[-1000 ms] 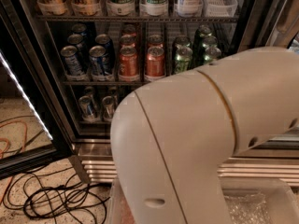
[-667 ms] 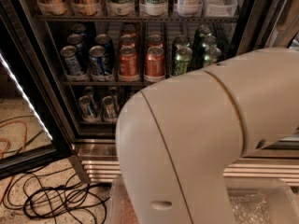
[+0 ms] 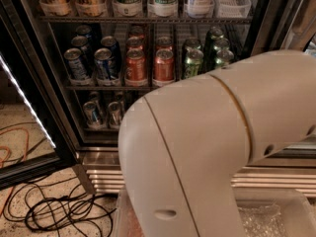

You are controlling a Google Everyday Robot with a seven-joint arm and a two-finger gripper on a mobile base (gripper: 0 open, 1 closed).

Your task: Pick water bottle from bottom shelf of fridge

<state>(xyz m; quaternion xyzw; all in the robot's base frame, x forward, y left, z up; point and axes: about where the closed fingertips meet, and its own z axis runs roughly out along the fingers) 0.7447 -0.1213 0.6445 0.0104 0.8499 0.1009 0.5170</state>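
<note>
Barely shifted, arm (image 3: 197, 152) hides both water bottle and gripper fingers.

1 close view past the arm (image 3: 207, 147) into the fridge (image 3: 98, 161); gripper unseen

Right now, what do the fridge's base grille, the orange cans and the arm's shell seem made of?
Base grille: brushed stainless steel, likely; bright slats with streaked glints. Orange cans: thin metal, probably aluminium; shiny rims, printed sides. Arm shell: matte beige plastic, seemingly; smooth, seamed, no glare. The gripper is out of view.
</note>
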